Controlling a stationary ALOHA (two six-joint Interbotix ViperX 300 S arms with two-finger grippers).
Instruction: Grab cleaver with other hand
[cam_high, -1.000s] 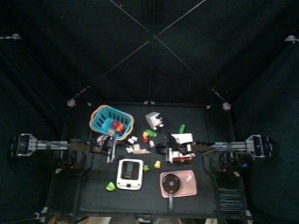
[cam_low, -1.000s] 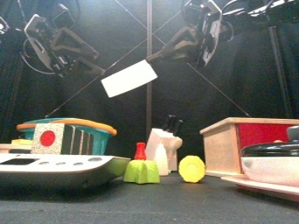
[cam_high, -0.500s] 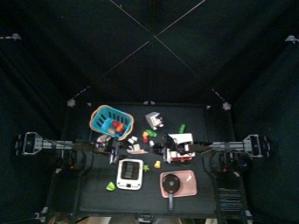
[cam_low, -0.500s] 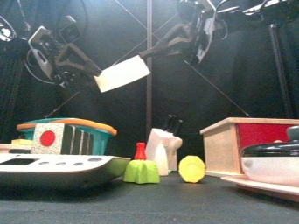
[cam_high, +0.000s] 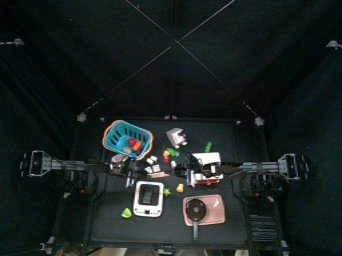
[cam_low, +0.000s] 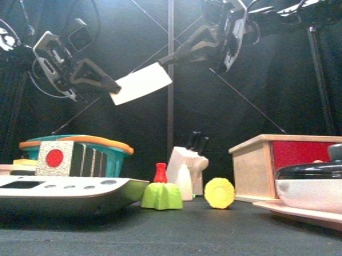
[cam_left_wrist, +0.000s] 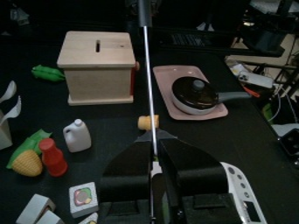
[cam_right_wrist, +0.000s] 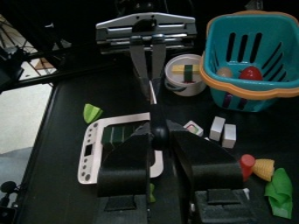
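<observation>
Whitish cleaver (cam_low: 142, 84) hung upper-centre — both grippers, left (cam_low: 98, 78) and right (cam_low: 182, 55), clenched it; right should release only once left's grip is firm.

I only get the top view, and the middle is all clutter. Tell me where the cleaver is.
Observer: In the front view the cleaver hangs in the air, well above everything on the table.
Operator: Say who has it.
Observer: The right end effector grips its upper right end, reaching down from the right arm.
Operator: Report the left one.
Observer: In the left wrist view the left end effector is shut on the blade, which shows edge-on as a thin line between its jaws.
</observation>
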